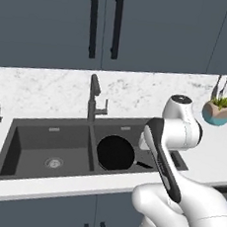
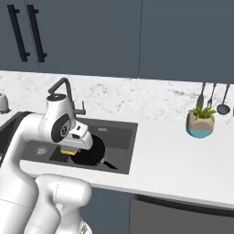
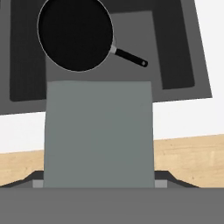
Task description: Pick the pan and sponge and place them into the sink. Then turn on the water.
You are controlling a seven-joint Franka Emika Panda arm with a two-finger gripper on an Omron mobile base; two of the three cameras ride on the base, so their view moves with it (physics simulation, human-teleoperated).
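Round matte-black pan [image 1: 115, 153] lies flat in right basin of dark grey rectangular sink [image 1: 27, 148], short handle toward front right. Gripper [image 2: 71, 150] above that basin, jaws wide, clamping sponge [image 3: 99, 133]: flat grey-blue rectangular slab, yellow underside. Speckled white marble-look wall behind counter [image 2: 178, 160].

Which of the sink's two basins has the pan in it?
The right-hand basin, beside the faucet: the black pan lies there. The left basin shows just its bare drain.
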